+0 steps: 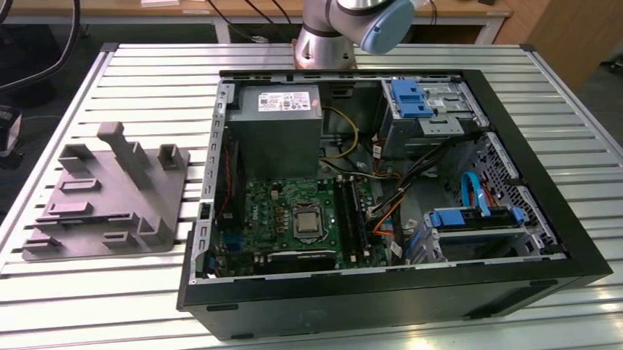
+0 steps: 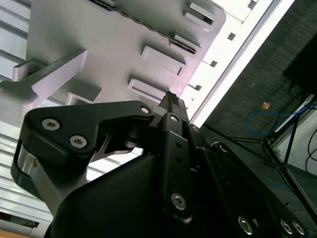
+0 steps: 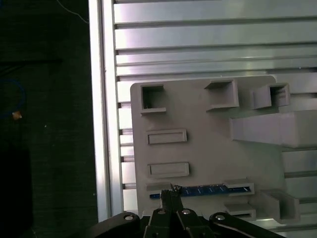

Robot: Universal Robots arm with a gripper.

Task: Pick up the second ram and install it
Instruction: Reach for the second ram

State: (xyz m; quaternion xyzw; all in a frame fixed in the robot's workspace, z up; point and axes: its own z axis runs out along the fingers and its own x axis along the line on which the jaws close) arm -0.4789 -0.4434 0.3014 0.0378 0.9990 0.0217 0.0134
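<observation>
- The gripper [image 3: 171, 189] hangs over the tray's edge in both wrist views [image 2: 171, 96]. Its fingers [image 3: 164, 203] look pressed together with nothing between them.
- As I judge it, this is the approach to the pick, and nothing is grasped yet. The fingers would have to spread before they go down, or the tips would land on the board's top edge.
- The ram [image 3: 208, 190] stands on edge in one of the tray's slots, a bluish strip in the first wrist view. The fingertips line up over one end of it rather than its middle.
- A grip at mid-length, pinching the two flat faces, would probably stop it swinging. A straight lift along the slot walls should keep it from jamming.
- The tray [image 3: 208, 144] is grey moulded plastic, light by the look of it. It lies loose on the slatted tabletop [image 3: 198, 34] near the edge, so a skewed pull might drag it.
- In the exterior view the tray [image 1: 165, 197] sits just beside the open case [image 1: 574, 248], on the exterior view's left.
- Inside the case, the long black slots [image 1: 352, 215] run beside the processor on the motherboard [image 1: 277, 211]. Carrying the stick level and edge-down would suit them.
</observation>
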